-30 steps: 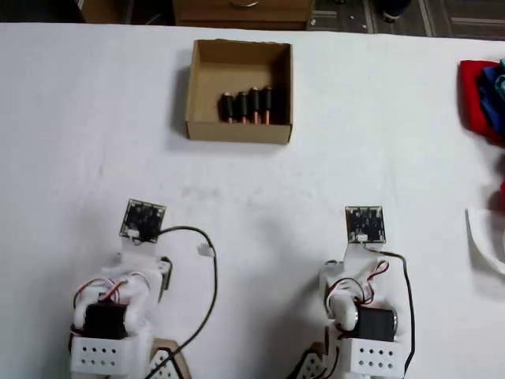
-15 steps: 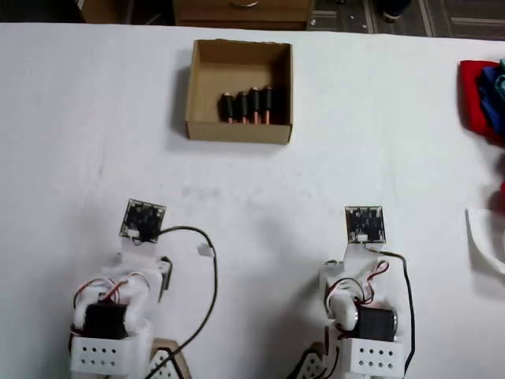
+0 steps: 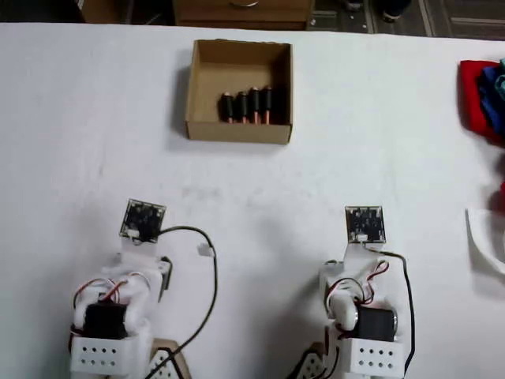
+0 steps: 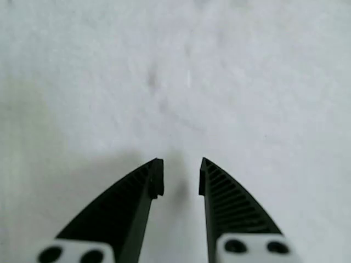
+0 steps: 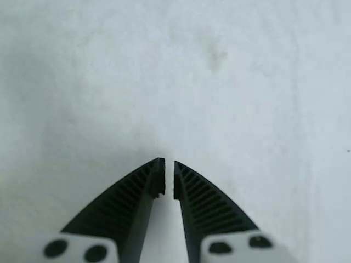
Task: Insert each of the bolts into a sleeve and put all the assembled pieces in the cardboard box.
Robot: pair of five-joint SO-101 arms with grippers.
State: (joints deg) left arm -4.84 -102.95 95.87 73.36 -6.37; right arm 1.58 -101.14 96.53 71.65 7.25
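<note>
Four assembled pieces (image 3: 247, 106) lie side by side inside the cardboard box (image 3: 237, 131), dark cylinders with copper-coloured ends. They are packed close in a row, toward the wall of the box nearer the arms and somewhat to its right half in the high view. The box stands on the white table (image 3: 87, 126), well apart from both arms.

Both arms sit folded back at the near edge of the table, one (image 3: 118, 312) with a black cable (image 3: 207, 264) looping beside it, the other (image 3: 359, 312) a good way to its side (which of them is left and which right cannot be settled from the wrist views, since each looks down on the same plain white surface).

The left claw (image 4: 181, 178) has its jaws a little apart, with a clear gap between the tips and nothing held in it. The right claw (image 5: 169, 178) has its jaws drawn almost together, just a thin slit between them, and it too carries nothing. Each hangs just above the table.

At the far right edge of the high view lie a heap of red and blue cloth (image 3: 483, 87) and a white curved thing (image 3: 485, 245) that is cut off by the frame.

As a judgement: the work looks finished, or very nearly so. Every piece that can be counted is already joined, bolt in sleeve, and boxed; neither claw has anything on the way. What is left, if anything, seems to be no more than the arms resting where they are.
</note>
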